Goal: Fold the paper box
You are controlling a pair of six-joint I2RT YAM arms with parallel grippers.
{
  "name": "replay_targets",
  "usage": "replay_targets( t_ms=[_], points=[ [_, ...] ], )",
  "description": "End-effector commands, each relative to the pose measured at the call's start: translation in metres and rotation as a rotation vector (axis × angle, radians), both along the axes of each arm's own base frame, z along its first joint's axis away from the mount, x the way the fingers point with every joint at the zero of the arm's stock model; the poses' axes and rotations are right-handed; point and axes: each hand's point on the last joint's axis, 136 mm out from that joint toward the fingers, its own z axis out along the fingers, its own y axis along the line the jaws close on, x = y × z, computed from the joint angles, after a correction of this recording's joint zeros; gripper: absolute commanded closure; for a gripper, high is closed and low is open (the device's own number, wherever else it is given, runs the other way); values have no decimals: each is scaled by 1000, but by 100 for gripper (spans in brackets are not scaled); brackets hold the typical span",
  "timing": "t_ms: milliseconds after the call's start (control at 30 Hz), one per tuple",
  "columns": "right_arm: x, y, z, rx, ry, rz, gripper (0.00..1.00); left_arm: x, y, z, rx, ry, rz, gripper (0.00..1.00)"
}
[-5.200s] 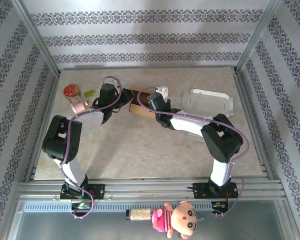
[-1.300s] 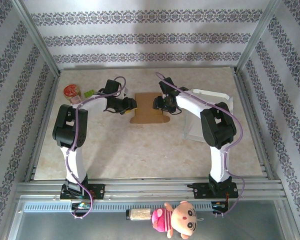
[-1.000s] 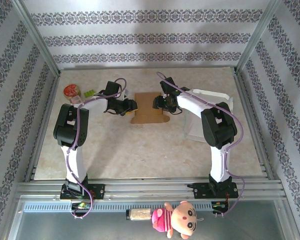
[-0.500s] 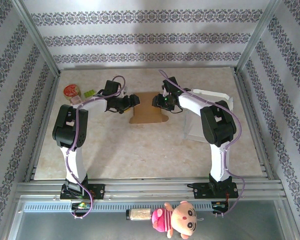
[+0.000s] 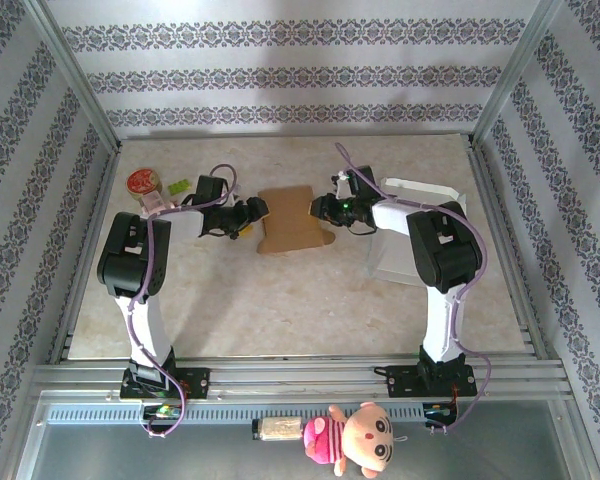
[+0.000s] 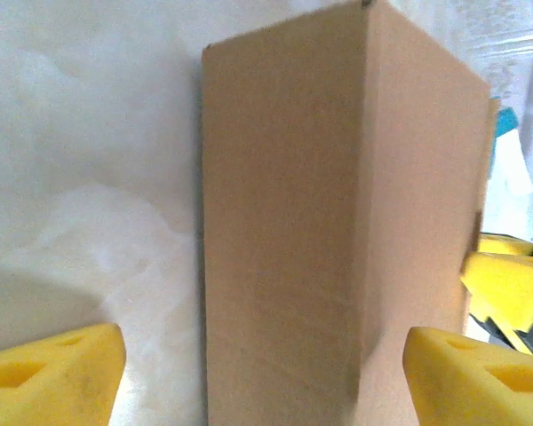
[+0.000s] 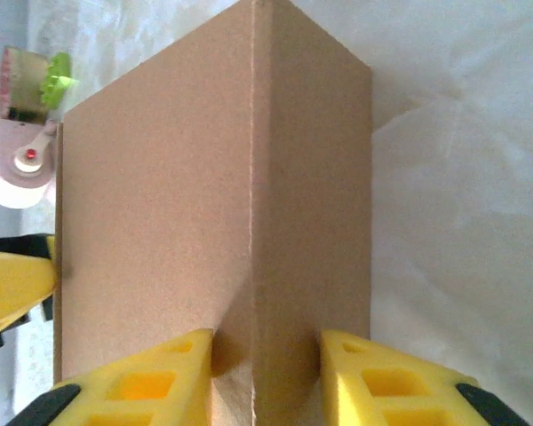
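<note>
At mid-table our left gripper (image 5: pixel 251 213) has opened wide off the paper box (image 5: pixel 292 218) — our right gripper (image 7: pixel 266 351) is closing onto its crease, taking over the fold.

The overhead camera looks down from high at the near edge across the whole pale marbled surface (image 5: pixel 280 290). Both wrist cameras sit close, facing each other, sharing the folded brown cardboard box (image 6: pixel 338 222).

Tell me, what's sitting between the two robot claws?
The brown paper box, seen from above, lies between the left gripper and the right gripper.
</note>
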Motion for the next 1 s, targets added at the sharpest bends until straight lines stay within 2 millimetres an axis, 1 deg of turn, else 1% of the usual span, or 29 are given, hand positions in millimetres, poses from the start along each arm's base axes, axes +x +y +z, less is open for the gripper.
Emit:
replay_targets(
  t_ms=[0, 100, 200, 233, 300, 467, 533, 667, 733, 833, 900, 967],
  points=[
    [-25, -6, -28, 60, 135, 40, 67, 1, -13, 24, -127, -76, -26, 17],
    [-24, -9, -27, 98, 131, 45, 67, 1, -20, 25, -209, -97, -31, 16],
    [-17, -17, -28, 130, 142, 15, 68, 0, -27, 13, -248, -75, -34, 15],
    [-15, -18, -28, 142, 150, 9, 69, 1, -29, 12, -262, -87, -33, 15],
    [-13, -19, -29, 148, 156, 3, 69, 1, -36, 16, -287, -113, -37, 15],
    [-5, -25, -34, 146, 166, -34, 70, -2, -66, 19, -292, -132, -81, 14],
    [-2, -28, -37, 143, 173, -51, 70, -1, -71, 20, -309, -140, -65, 14],
    [2, -29, -38, 136, 174, -66, 70, 4, -75, 30, -381, -163, -17, 15],
    [2, -29, -37, 140, 176, -64, 70, 6, -76, 36, -406, -174, 0, 18],
    [-1, -28, -31, 141, 171, -63, 67, 8, -75, 48, -421, -193, 17, 28],
    [-3, -28, -24, 134, 153, -64, 61, 9, -73, 54, -415, -195, 31, 34],
    [-4, -31, -14, 115, 124, -70, 53, 10, -71, 53, -389, -160, 42, 40]
  ],
)
